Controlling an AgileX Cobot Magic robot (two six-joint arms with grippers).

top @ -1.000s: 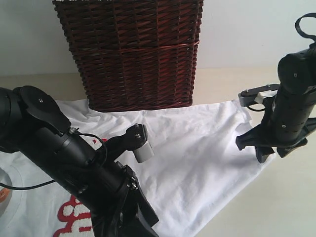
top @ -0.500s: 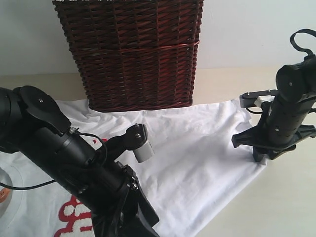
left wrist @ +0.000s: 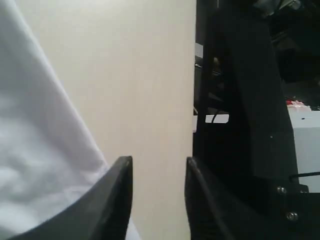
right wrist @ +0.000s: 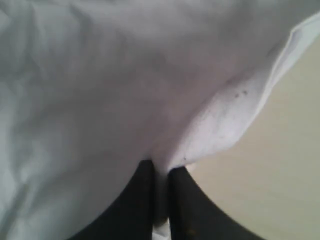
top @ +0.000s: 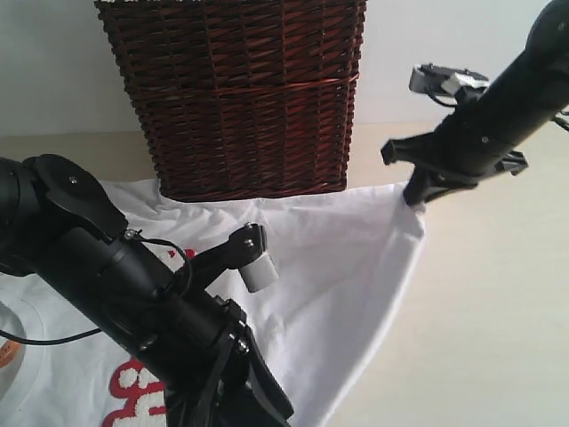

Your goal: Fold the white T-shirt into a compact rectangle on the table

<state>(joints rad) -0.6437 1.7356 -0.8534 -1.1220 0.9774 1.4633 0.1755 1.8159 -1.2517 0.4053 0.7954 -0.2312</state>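
The white T-shirt (top: 338, 276) lies spread on the table (top: 480, 329), with its red-outlined lettering (top: 133, 387) near the front left. My right gripper (top: 414, 194) is shut on the shirt's right corner and holds it raised off the table; in the right wrist view the cloth (right wrist: 150, 90) is pinched between the black fingers of that gripper (right wrist: 161, 172). My left gripper (left wrist: 157, 167) stands open well above the table (left wrist: 145, 75), with the shirt's edge (left wrist: 40, 150) beside one finger and nothing between the jaws. In the exterior view the left arm (top: 133, 285) covers the shirt's front part.
A dark red-brown wicker basket (top: 240, 98) stands at the back, touching the shirt's far edge. A black frame (left wrist: 240, 100) rises past the table's edge in the left wrist view. Something orange (top: 4, 351) shows at the far left.
My right gripper has shut on the shirt's right corner and lifted it up and back toward the basket, pulling that side taut. The left arm has barely moved.
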